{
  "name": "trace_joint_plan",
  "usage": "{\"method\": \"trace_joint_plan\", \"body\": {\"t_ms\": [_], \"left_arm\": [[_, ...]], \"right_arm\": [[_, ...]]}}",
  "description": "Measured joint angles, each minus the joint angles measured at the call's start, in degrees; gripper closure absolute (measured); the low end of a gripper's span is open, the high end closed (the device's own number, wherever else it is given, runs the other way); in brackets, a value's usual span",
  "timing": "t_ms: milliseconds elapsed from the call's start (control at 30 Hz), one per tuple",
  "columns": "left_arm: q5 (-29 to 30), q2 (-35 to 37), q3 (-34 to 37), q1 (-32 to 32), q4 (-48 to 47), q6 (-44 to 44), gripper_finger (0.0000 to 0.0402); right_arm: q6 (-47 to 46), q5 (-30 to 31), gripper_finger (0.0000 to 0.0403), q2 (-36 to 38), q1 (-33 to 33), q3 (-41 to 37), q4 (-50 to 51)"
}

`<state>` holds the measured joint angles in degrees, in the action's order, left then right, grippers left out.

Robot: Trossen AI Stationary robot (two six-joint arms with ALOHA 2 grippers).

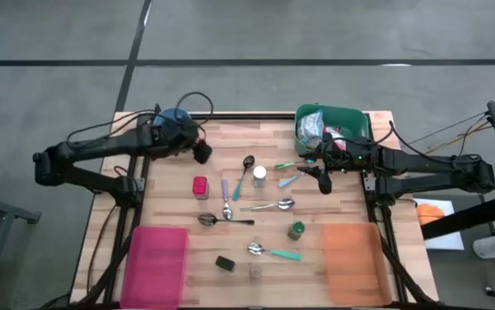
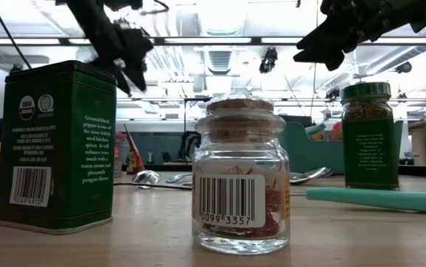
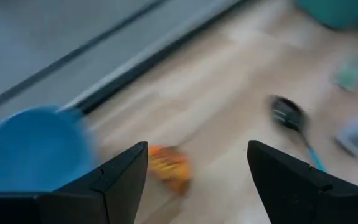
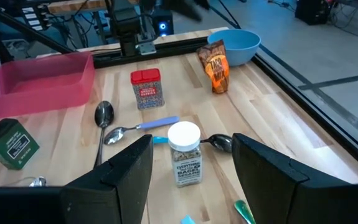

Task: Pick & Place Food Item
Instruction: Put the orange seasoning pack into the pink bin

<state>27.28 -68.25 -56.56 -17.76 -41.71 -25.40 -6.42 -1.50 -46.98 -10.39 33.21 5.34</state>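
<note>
An orange snack packet (image 4: 216, 70) stands upright on the wooden table beside a blue bowl (image 4: 233, 45). It shows blurred in the left wrist view (image 3: 169, 167), with the bowl (image 3: 32, 148) next to it. My left gripper (image 3: 197, 155) hangs open above the packet, slanting down, and touches nothing; in the high view it is left of centre. My right gripper (image 1: 323, 178) waits open above the table's far right, with a white-lidded spice jar (image 4: 184, 152) on the table ahead of its fingers.
A green bin (image 1: 355, 120) with packets stands at the far right. A pink tray (image 1: 157, 263) and an orange tray (image 1: 355, 258) lie at the near edge. Spoons (image 1: 269, 206), a red tin (image 1: 200, 187), a green tin (image 2: 53, 144) and small jars (image 2: 240, 174) are scattered mid-table.
</note>
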Motion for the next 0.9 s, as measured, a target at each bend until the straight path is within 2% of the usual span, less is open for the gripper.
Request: {"method": "trace_joint_plan", "body": {"t_ms": [100, 367, 533, 900], "left_arm": [[4.58, -0.04, -5.27, 1.6, -9.52, -11.56, 0.0126], [2.68, -0.11, -7.61, 1.81, -17.04, -28.74, 0.0126], [1.87, -0.34, -7.61, 1.79, -16.98, -35.89, 0.0126], [0.16, -5.47, -7.61, 1.68, -19.41, -43.4, 0.0126]], "right_arm": [[0.0, 0.01, 0.0189, 0.0, 0.01, 0.0, 0.0], [0.0, 0.0, 0.0189, 0.0, 0.02, 0.0, 0.0], [0.01, 0.01, 0.0189, 0.0, 0.02, 0.0, 0.02], [0.02, 0.02, 0.0189, 0.0, 0.02, 0.0, 0.04]]}}
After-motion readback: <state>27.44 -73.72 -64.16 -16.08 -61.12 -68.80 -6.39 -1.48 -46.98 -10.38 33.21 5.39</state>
